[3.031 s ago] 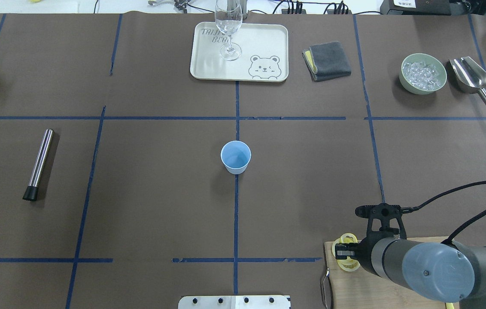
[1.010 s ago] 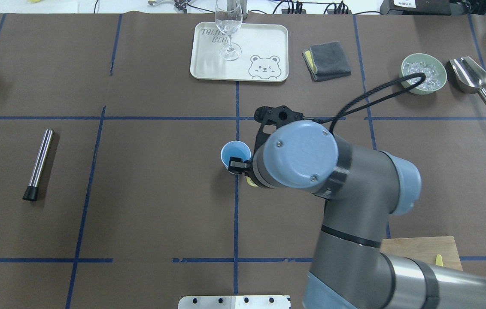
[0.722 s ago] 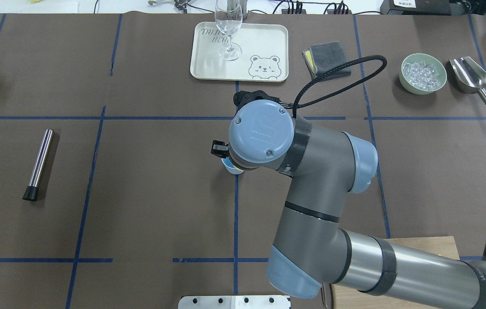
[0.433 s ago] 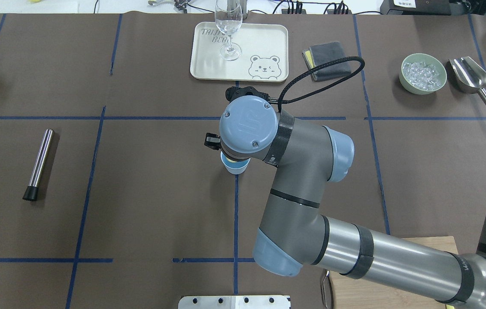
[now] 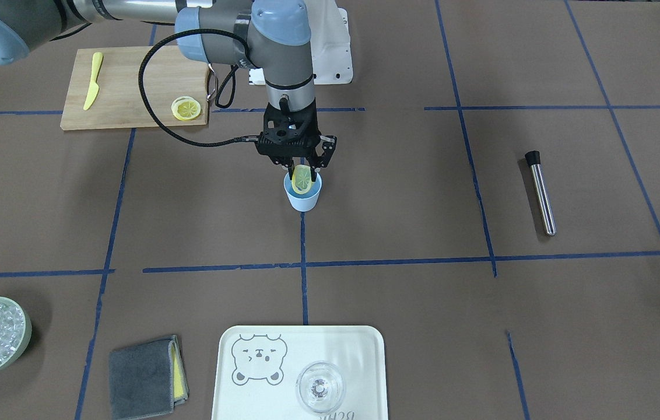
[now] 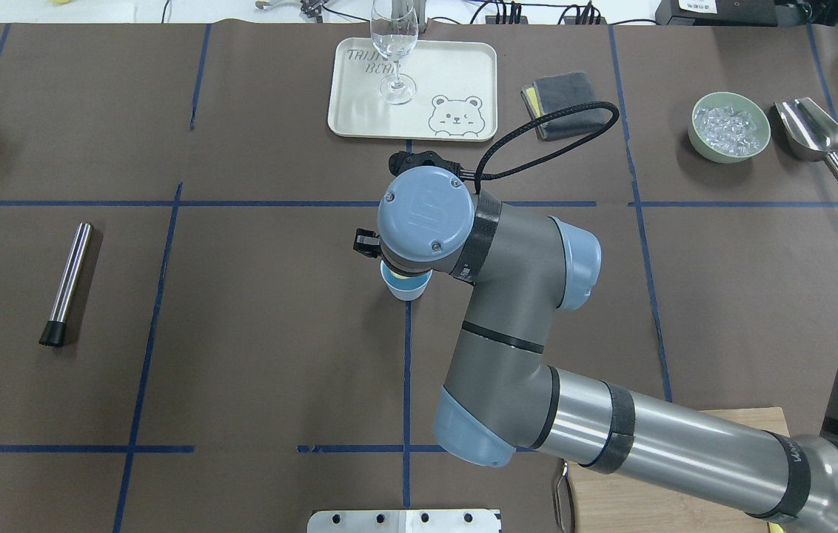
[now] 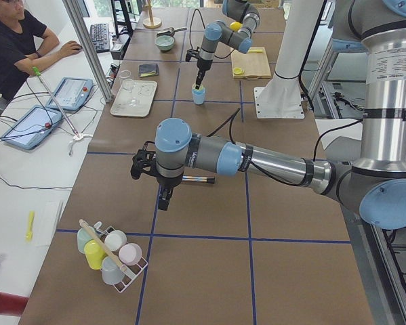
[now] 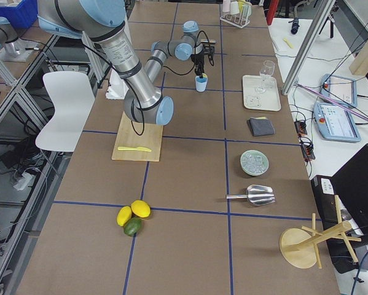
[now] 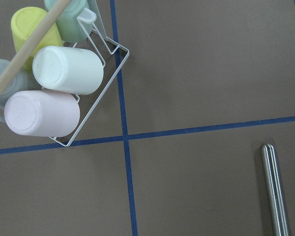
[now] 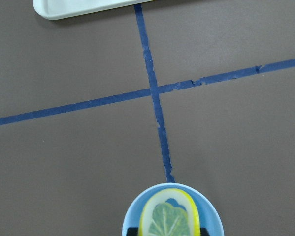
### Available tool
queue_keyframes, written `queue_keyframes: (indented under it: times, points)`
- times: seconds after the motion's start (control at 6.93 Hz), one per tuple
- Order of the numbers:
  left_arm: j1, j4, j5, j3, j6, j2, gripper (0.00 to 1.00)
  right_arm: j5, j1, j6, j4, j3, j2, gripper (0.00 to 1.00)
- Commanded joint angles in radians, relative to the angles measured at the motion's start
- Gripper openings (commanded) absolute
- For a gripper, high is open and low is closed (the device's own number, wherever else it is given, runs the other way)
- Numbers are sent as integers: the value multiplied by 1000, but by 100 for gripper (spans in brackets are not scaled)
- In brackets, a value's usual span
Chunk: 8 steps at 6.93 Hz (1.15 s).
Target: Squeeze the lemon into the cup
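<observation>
The light-blue cup stands at the table's middle on a blue tape line. My right gripper points down right above its mouth and is shut on a lemon slice, held upright on edge with its lower part at the rim. The right wrist view shows the slice over the cup. In the overhead view the wrist hides the gripper; only the cup's near side shows. My left gripper hangs over the table's left end near a steel rod; it is open.
A second lemon slice and a yellow knife lie on the wooden board. The steel rod, a tray with a clear glass, a grey cloth, an ice bowl and a cup rack stand around.
My right arm carried the lemon slice from the wooden board across to the cup and turned to hold it over the mouth. In the last moment it barely moved.
</observation>
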State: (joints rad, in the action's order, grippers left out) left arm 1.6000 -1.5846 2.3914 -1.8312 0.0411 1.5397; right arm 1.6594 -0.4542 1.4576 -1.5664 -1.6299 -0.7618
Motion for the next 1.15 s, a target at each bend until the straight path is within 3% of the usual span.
queue_keyframes:
  times: [0.0,0.14,0.43,0.72,1.01]
  points:
    - [0,0,0,1,-1,3,100,5,0,0,0,1,-1,95]
    - [0,0,0,3,-1,3,100,6,-3,-2,0,1,-1,100]
    - [0,0,0,3,-1,3,100,10,-11,-2,0,-1,1,100]
    - [-20,0,-6,-6,55,8,100,141,-90,-23,-21,-27,-22,100]
    - [-141,11,-18,-39,114,14,100,204,-185,-188,-99,-143,-101,100]
